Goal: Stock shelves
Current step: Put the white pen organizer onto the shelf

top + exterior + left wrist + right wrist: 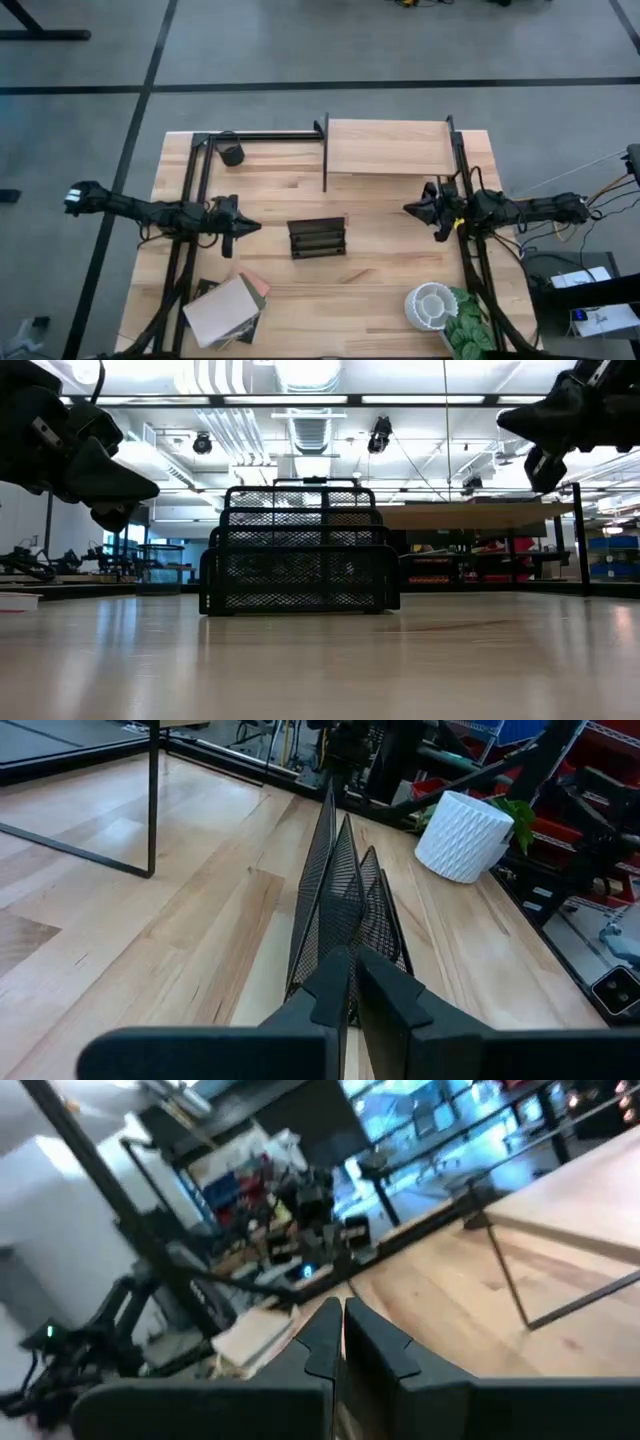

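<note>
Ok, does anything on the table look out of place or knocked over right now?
Nothing looks spilled or toppled. The books lie in a loose, skewed stack at the front left corner; the shelves hold nothing, and the mesh rack stands upright mid-table.

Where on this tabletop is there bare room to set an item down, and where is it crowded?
Bare wood lies between the shelves and the mesh rack, and along the front edge between the books and the white pot. The front corners are crowded. Each claw, left and right, flanks the middle.
</note>
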You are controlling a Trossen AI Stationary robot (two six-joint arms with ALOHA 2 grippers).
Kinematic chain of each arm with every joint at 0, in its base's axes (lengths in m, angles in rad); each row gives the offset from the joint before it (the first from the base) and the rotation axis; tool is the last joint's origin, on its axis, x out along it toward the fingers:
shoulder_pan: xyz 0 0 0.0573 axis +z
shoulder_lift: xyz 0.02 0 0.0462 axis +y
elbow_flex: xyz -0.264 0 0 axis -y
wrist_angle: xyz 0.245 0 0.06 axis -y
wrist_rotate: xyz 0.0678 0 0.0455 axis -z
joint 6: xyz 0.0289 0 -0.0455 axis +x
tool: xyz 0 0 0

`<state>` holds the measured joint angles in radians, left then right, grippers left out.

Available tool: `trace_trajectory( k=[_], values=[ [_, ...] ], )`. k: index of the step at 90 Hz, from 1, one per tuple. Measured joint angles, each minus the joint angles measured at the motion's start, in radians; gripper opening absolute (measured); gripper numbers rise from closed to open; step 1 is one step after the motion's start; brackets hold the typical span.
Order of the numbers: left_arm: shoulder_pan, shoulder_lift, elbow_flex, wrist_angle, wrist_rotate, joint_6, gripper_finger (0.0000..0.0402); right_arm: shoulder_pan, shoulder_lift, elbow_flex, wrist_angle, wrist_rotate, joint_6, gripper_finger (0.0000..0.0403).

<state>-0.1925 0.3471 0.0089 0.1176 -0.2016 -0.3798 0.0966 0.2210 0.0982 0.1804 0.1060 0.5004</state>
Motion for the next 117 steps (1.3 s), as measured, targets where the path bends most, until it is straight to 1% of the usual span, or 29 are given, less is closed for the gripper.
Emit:
trace_trajectory(
  k=[7,22,38,50,67,78,90,95,104,112,117],
  values=[
    [0.000,0.000,0.000,0.000,0.000,0.000,0.0006,0.013,0.071,0.035,-0.002,-0.016,-0.002,0.0000],
    [0.000,0.000,0.000,0.003,0.000,0.000,0.0006,0.025,0.212,0.114,-0.042,-0.086,-0.014,0.0000],
    [0.000,0.000,0.000,0.003,0.000,0.000,0.0006,0.026,0.345,0.215,-0.111,-0.120,-0.057,0.0000],
    [0.000,0.000,0.000,0.002,0.000,0.000,0.0007,0.026,0.435,0.327,-0.271,-0.158,-0.124,0.0000],
    [0.000,0.000,0.000,0.002,0.000,0.000,0.0006,0.026,0.559,0.495,-0.534,-0.163,-0.231,0.0000],
    [0.000,0.000,0.000,0.002,0.000,0.000,0.0006,0.026,0.621,0.587,-0.721,-0.163,-0.274,0.0000],
    [0.000,0.000,0.000,0.002,0.000,0.000,0.0006,0.026,0.673,0.659,-0.891,-0.167,-0.265,0.0000],
    [0.000,0.000,0.000,0.002,0.000,0.000,0.0006,0.026,0.687,0.676,-0.920,-0.187,-0.251,0.0000],
    [0.000,0.000,0.000,0.000,0.000,0.000,0.0006,0.026,0.705,0.695,-0.933,-0.255,-0.215,0.0007],
    [0.000,0.000,0.000,0.000,0.000,0.000,0.0006,0.032,0.717,0.701,-0.935,-0.326,-0.197,0.0028],
    [0.000,0.000,0.000,0.000,0.000,0.000,0.0007,0.040,0.724,0.705,-0.941,-0.350,-0.184,0.0048]
  ],
)
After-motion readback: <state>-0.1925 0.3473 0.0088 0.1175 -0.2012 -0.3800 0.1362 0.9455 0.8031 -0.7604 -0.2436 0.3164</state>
